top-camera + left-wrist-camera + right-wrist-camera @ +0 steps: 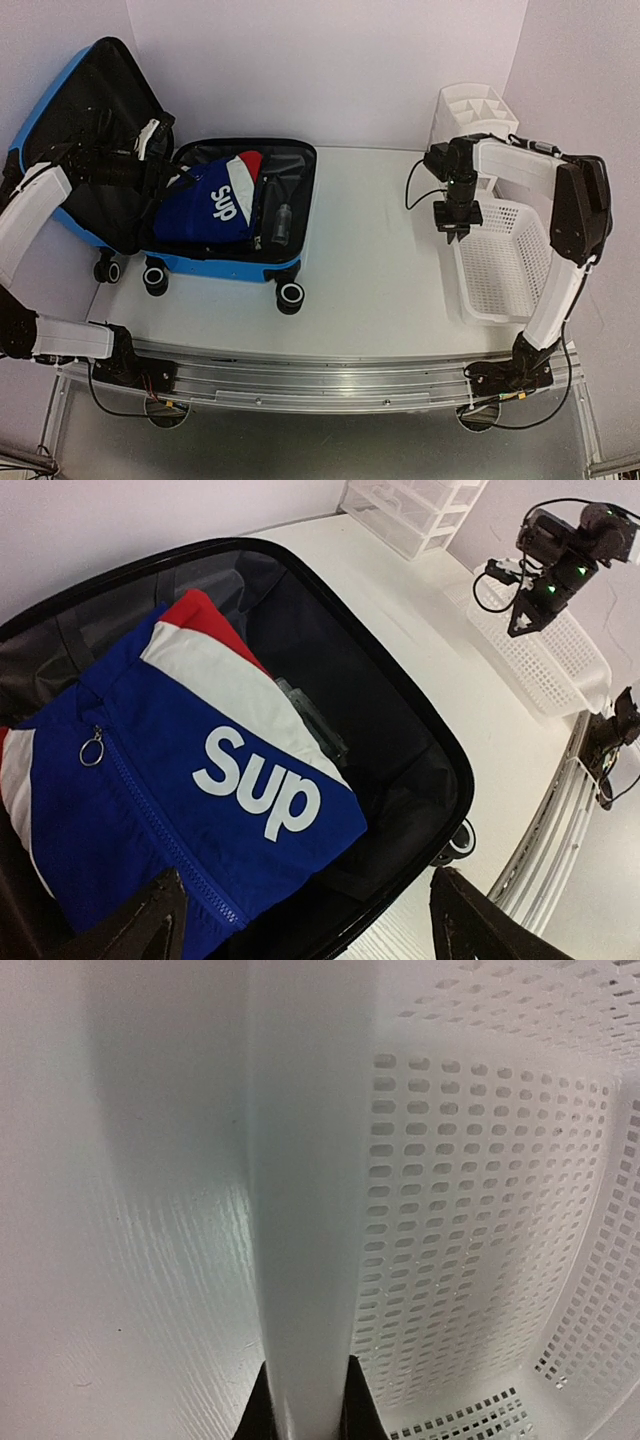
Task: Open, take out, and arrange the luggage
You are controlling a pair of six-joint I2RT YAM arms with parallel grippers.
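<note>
The bright blue luggage (222, 268) lies open at the table's left, its black-lined lid (85, 130) leaning against the wall. Inside lies a folded blue, white and red garment (215, 205) printed "Sup" (260, 780), with a small clear bottle (283, 222) beside it. My left gripper (160, 160) hovers over the garment's lid-side end, open, with nothing between its fingers (150, 925). My right gripper (458, 230) is at the left rim of the white perforated basket (505, 260). Its dark fingertips (262, 1410) are shut on either side of that rim (300, 1160).
A white compartmented organizer (475, 110) stands at the back right, behind the basket. The luggage's wheels (290, 295) point toward the near edge. A metal rail (320, 385) runs along the front of the table, with both arm bases on it.
</note>
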